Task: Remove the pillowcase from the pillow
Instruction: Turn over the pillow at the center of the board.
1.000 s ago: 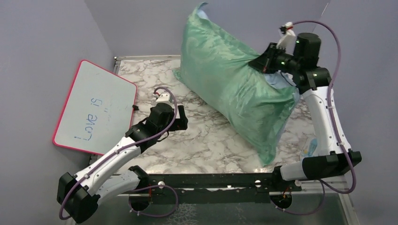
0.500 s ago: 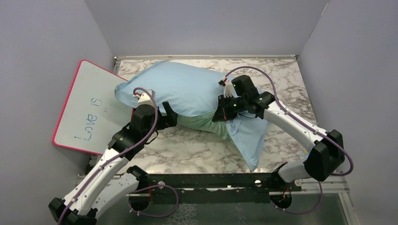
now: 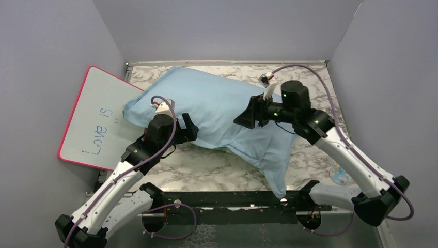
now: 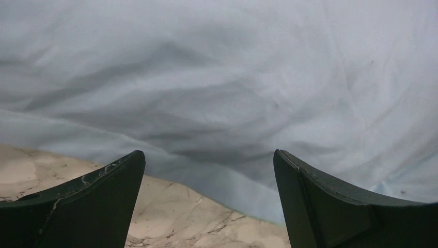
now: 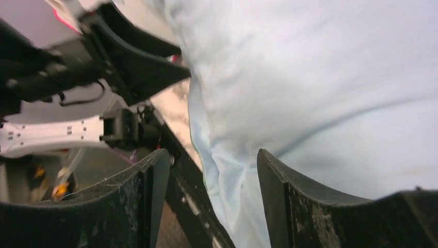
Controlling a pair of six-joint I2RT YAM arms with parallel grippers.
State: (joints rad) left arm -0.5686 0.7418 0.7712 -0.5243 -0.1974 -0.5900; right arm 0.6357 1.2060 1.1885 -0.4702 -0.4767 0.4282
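Jaws both gape — pillowcase [image 3: 217, 106] (blue face up) lies between them.

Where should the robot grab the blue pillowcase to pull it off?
Probably the flat, floppy tail of the pillowcase trailing toward the near edge of the table, coming from above on the right. It looks thin and empty there, so jaws can pinch it; the rest is puffy and round.
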